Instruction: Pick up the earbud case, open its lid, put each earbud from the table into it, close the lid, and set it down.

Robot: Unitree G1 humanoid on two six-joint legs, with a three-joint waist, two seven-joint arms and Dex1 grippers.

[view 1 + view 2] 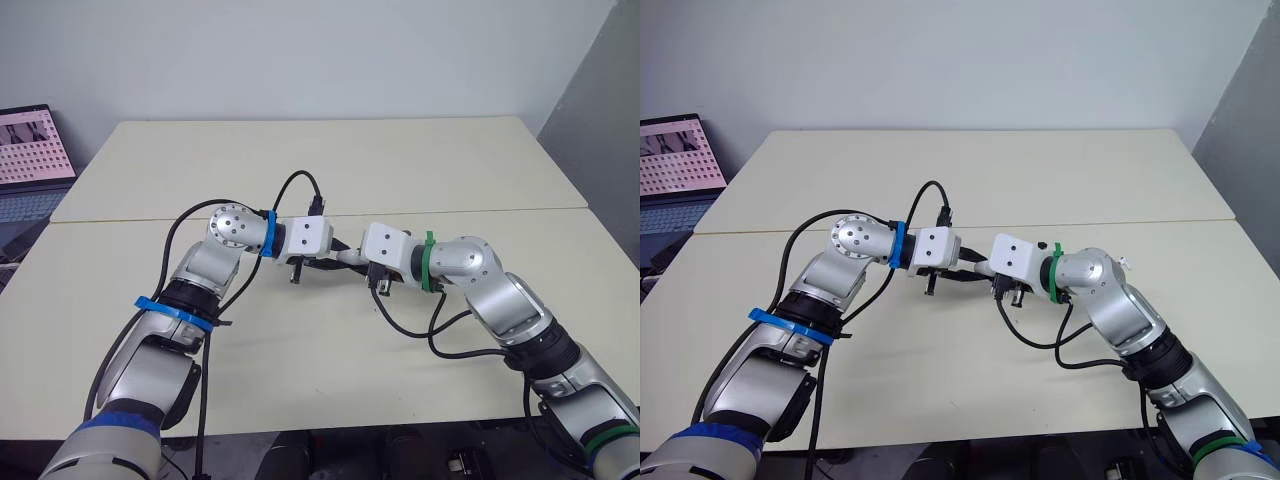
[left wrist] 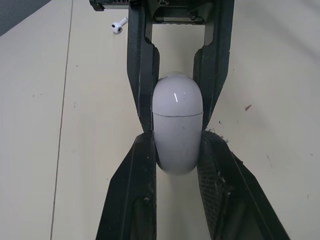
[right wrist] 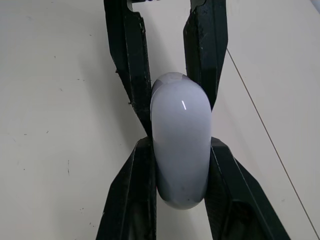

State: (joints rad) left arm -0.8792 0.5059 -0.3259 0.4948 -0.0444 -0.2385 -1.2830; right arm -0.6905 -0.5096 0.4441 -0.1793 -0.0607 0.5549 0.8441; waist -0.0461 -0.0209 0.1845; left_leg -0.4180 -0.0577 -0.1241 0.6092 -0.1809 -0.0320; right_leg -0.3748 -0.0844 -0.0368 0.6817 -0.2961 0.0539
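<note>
The white earbud case (image 2: 178, 125) hangs above the table's middle, held between both grippers, which meet tip to tip. Its lid is down, with the seam showing as a thin line. My left gripper (image 2: 177, 147) is shut on the case's lower body. My right gripper (image 3: 181, 147) is shut on the same case (image 3: 181, 150) from the opposite side. In the head views the case (image 1: 981, 268) is mostly hidden between the two wrist blocks. One white earbud (image 2: 118, 25) lies on the table beyond the right gripper's fingers (image 2: 142, 60).
The cream table (image 1: 330, 180) has a seam running across it behind the arms. A laptop (image 1: 30, 165) with a lit screen sits off the table's far left. A grey wall panel (image 1: 610, 110) stands at the right.
</note>
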